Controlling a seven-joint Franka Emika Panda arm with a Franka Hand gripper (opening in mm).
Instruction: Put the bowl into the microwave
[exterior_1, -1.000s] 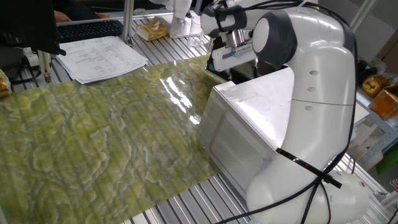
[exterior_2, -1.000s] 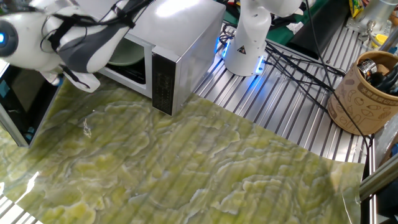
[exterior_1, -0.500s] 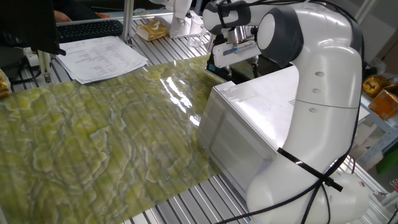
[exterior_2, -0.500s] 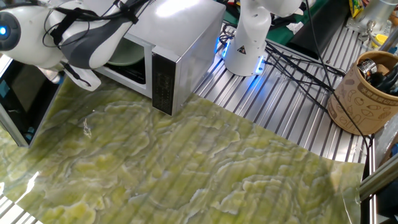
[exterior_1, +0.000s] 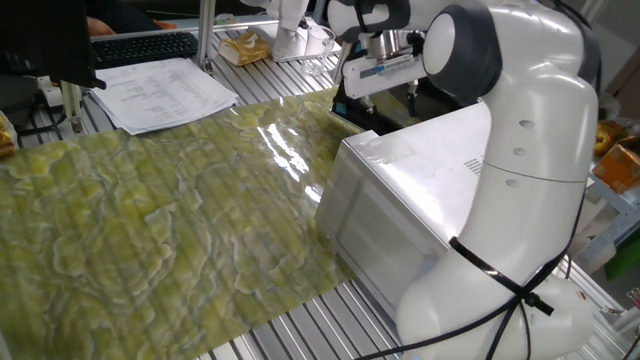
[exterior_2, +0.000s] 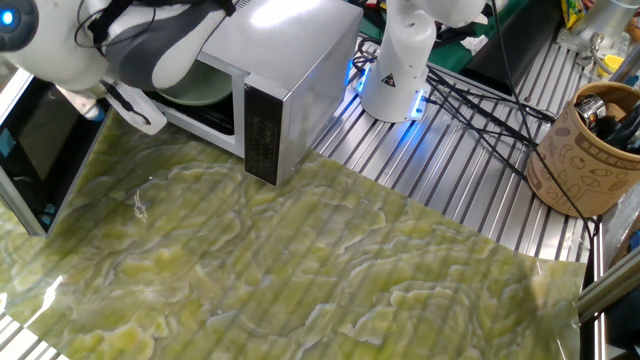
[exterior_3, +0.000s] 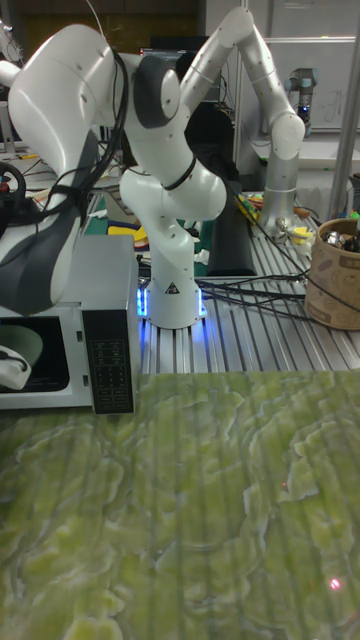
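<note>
Hand (exterior_1: 385, 92) risen; bowl (exterior_2: 196, 90) inside microwave (exterior_2: 290, 70), grip apparently empty.

Bright overhead light, glare on mat (exterior_1: 285, 148)

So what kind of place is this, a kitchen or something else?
Most likely a robotics lab, not a kitchen: the microwave sits on a slatted metal workbench beside a second robot arm, with cables trailing across and a keyboard and papers nearby.

The arm (exterior_2: 150, 45) crowds the microwave (exterior_2: 285, 75) mouth; its open door (exterior_2: 45, 150) flanks it.
</note>
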